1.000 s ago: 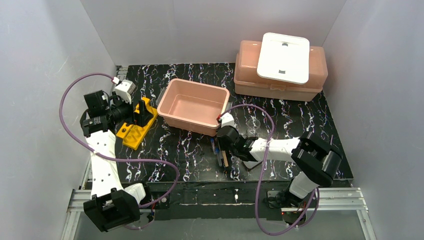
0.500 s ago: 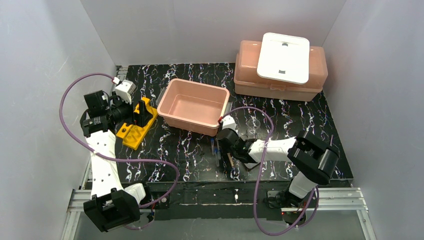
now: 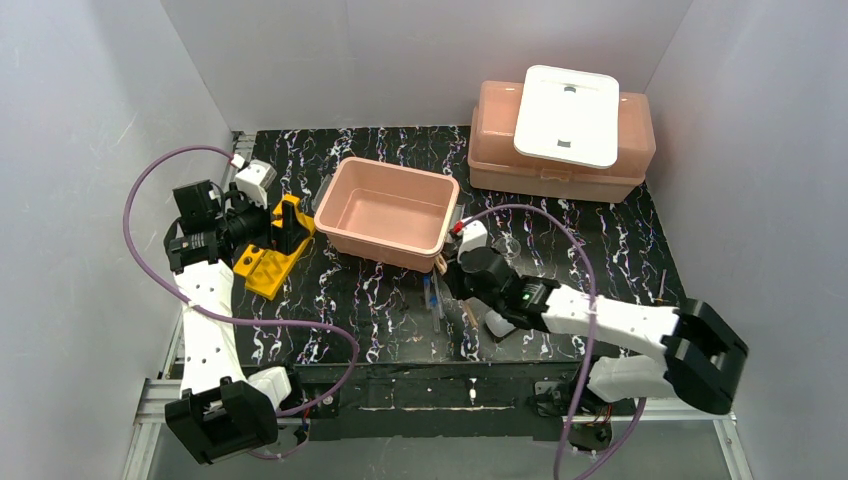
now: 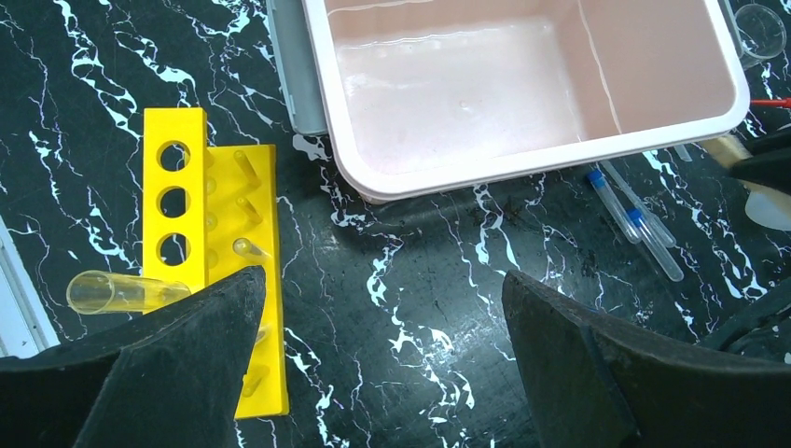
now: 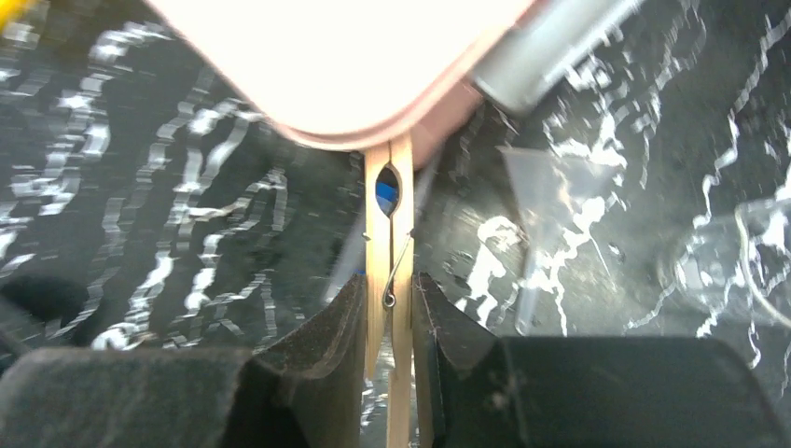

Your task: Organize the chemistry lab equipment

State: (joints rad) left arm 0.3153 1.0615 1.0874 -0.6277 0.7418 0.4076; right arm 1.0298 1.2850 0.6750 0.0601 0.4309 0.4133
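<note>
Over the last second the right arm has risen. Its tool [image 5: 392, 308], clamped on a wooden spring clamp [image 5: 389, 215], has lifted the clamp off the table [image 3: 620, 240] beside the near right corner of the open pink tub [image 3: 400, 168]. The blue-tipped pipettes [image 4: 639, 224] lie on the table just beside that corner. The left tool [image 4: 382, 299] hangs wide open over the yellow test-tube rack [image 4: 233, 187], where one clear tube [image 4: 117, 291] stands in a hole. The clamp looks close to being stowed in the tub.
</note>
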